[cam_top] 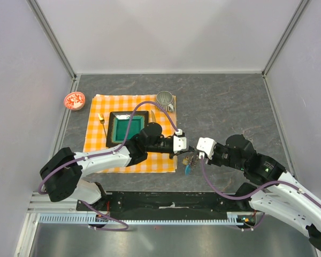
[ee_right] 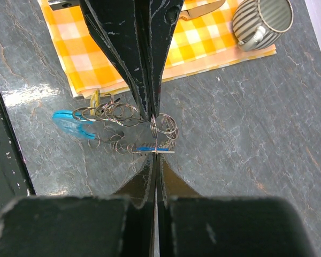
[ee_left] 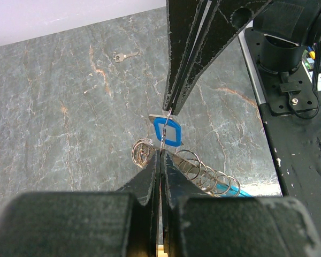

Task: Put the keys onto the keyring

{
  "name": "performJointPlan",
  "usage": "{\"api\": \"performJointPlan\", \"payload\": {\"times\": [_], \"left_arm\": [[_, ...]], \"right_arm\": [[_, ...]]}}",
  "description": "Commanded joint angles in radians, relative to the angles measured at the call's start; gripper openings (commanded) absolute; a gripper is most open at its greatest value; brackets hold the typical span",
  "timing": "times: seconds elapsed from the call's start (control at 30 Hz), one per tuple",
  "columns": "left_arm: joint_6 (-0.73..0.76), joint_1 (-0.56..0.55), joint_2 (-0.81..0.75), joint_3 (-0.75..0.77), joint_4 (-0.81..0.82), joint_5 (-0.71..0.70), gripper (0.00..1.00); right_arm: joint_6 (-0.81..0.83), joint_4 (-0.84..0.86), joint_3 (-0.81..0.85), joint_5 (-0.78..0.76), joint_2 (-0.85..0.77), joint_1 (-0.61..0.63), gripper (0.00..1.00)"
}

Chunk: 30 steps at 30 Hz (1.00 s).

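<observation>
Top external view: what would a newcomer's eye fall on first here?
The orange-and-white checked cloth left of centre, bearing a dark square tray with a green inside, stands out most. Off its near right corner the left fingers and right fingers, both shut, meet tip to tip at a chain of silver metal rings and a small blue-headed key.

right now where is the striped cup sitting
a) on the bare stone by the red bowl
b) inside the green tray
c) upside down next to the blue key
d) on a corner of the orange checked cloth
d, the striped cup stands upright on the far right corner of the orange checked cloth.
</observation>
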<state>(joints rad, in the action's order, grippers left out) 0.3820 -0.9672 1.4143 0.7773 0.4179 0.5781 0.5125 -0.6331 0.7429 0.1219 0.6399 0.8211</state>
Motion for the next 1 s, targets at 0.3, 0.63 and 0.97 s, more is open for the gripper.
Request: {"api": "performJointPlan", "payload": {"times": [0.3,0.63,0.97], "left_arm": [[-0.026,-0.004,-0.011,0.040,0.070,0.016,0.02],[-0.031,-0.002,-0.009,0.043,0.075,0.028,0.02],[-0.032,-0.002,-0.009,0.045,0.076,0.040,0.02]], "right_arm": [[-0.008,0.026,-0.002,0.004,-0.003,0.003,0.00],[-0.009,0.030,-0.004,0.008,-0.002,0.004,0.00],[-0.009,0.035,-0.007,0.009,0.003,0.006,0.00]]}}
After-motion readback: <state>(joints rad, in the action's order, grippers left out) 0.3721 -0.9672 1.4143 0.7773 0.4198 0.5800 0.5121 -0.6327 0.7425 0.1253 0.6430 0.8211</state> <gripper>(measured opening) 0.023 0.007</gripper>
